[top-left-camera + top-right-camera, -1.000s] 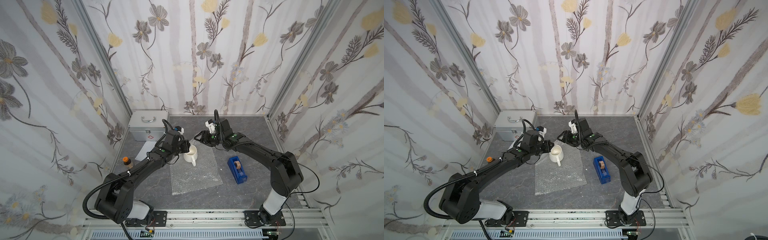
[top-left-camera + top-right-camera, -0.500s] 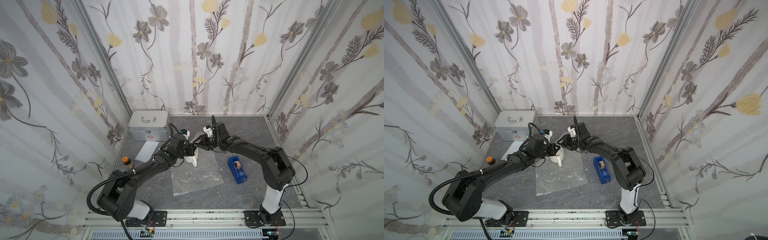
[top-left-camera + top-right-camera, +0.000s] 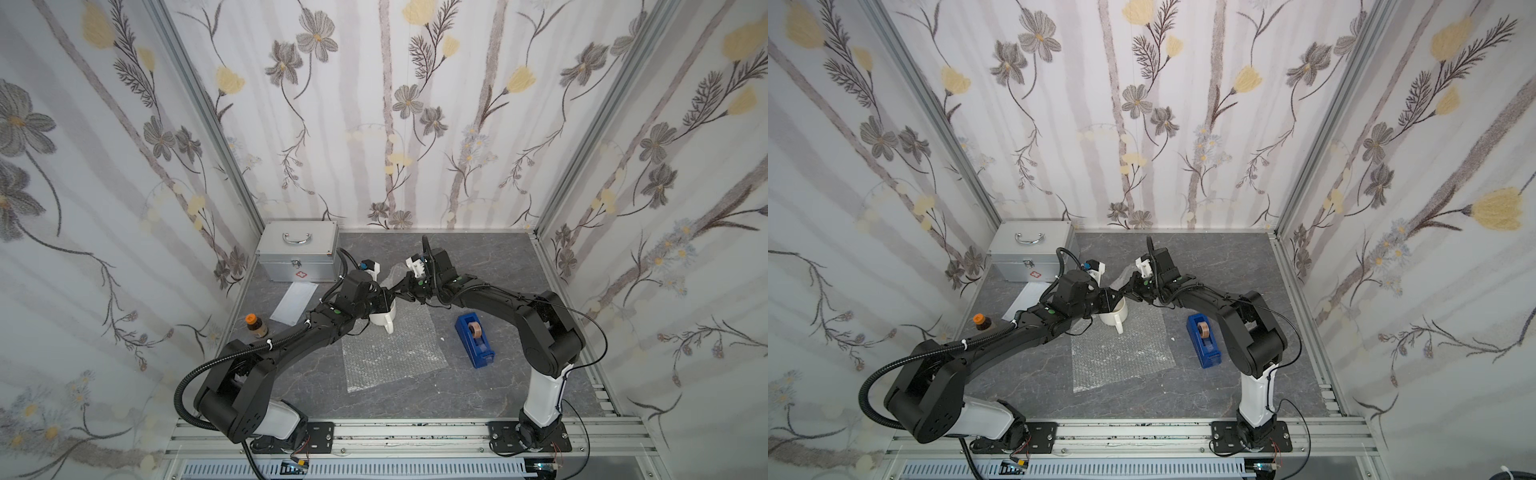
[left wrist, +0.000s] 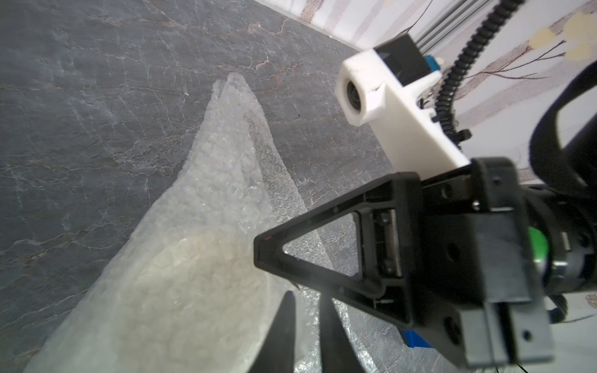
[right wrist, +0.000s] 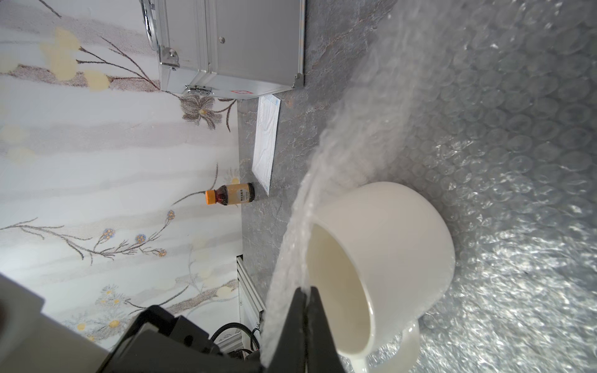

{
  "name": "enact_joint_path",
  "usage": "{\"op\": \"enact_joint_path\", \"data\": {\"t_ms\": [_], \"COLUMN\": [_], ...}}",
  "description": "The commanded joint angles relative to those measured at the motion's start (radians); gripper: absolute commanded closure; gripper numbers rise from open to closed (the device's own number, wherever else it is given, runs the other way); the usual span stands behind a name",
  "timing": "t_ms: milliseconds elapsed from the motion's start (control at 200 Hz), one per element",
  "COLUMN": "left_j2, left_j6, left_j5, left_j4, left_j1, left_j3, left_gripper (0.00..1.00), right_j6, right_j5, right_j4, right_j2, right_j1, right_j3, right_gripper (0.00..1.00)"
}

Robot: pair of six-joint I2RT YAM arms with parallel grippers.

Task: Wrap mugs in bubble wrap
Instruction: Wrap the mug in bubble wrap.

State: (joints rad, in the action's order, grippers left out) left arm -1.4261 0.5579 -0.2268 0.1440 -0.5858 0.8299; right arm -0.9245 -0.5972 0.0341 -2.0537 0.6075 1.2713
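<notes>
Mug [image 3: 382,319]: where does it stand? asks the student.

Tutor: Upright, mouth up, on the far end of the bubble wrap [image 3: 392,357], with its handle toward the robot's side. The sheet lies flat on the desk [image 3: 478,266], its long axis running from the mug toward the arms' bases. Only its far edge is raised, as a flap slanting over the mug's rim.

Student: And the jaws?

Tutor: The right gripper [image 5: 305,295] has its jaws pinched tight on the edge of that flap, right at the rim. The left gripper [image 4: 307,306] sits just beside it, on the mug's left. Its jaws stand slightly parted with wrap showing in the gap, and no firm hold is evident there. The right arm is thus the one that commands the flap.

Student: What does the coming move turn on?

Tutor: Probably on drawing the flap across the mouth toward the handle side, along the sheet's long axis. If the wrap drags on the rim, the mug may tip or slide.

Student: Obstacles?

Tutor: The two grippers are close enough to crowd each other. The blue tape dispenser [image 3: 476,340] lies near the sheet's right edge. The metal case [image 3: 297,253], white packet [image 3: 293,301] and small bottle [image 3: 257,326] sit to the left, off the path.
</notes>
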Motion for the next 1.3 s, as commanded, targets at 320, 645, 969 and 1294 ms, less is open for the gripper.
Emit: {"op": "enact_joint_path", "data": {"t_ms": [320,645,969,1294], "left_j2": [0.098,-0.075,-0.216,-0.240], "left_j6": [-0.003,-0.149,-0.196,-0.182], "left_j5": [0.133,0.221,0.279,0.249], "left_j4": [-0.244,-0.532,-0.611,-0.613], "left_j1": [0.049,0.064,0.066,0.076], "left_j3": [0.056,0.208,0.274,0.287], "left_gripper": [0.37,0.37,0.39,0.39], "right_j6": [0.080,0.091,0.141,0.257], "right_j5": [0.056,0.060,0.090,0.206], "right_j4": [-0.042,-0.052,-0.105,-0.094], "right_j2": [-0.008,-0.022,-0.007,0.136], "right_j1": [0.002,0.001,0.012,0.053], "right_j3": [0.003,0.021,0.059,-0.018], "right_gripper": [1.00,1.00,0.89,0.58]}}
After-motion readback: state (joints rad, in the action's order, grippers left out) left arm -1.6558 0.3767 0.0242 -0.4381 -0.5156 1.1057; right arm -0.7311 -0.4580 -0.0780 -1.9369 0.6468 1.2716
